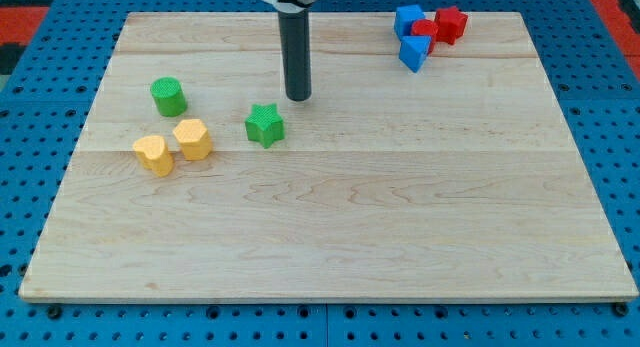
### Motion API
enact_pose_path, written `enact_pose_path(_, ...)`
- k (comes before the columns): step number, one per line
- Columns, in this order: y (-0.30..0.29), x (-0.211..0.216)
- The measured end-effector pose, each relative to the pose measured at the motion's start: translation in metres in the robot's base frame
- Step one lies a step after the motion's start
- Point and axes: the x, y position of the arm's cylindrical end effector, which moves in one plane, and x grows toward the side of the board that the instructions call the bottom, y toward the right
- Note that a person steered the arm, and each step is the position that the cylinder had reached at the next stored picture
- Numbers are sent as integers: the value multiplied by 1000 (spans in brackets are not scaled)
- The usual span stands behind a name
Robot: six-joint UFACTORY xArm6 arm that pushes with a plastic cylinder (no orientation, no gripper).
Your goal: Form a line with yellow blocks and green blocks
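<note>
A green star block (265, 125) lies left of the board's middle. My tip (298, 96) stands just up and to the right of it, a small gap apart. A green cylinder (168, 96) sits further to the view's left. Below it are two yellow blocks touching each other: a hexagonal one (191, 139) and a heart-shaped one (153, 155) to its lower left.
At the view's top right a cluster of blue and red blocks sits together: a blue block (407, 19), a blue block (415, 53), a red block (423, 30) and a red star (451, 24). The wooden board (340, 217) rests on a blue pegboard.
</note>
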Motion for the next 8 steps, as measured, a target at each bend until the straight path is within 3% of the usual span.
enact_pose_path(1,48,-2)
enact_pose_path(2,56,-4)
enact_pose_path(3,-47,-59)
enact_pose_path(4,-182,-55)
enact_pose_path(5,-195,-8)
enact_pose_path(6,-103,26)
enact_pose_path(7,-140,20)
enact_pose_path(8,-254,44)
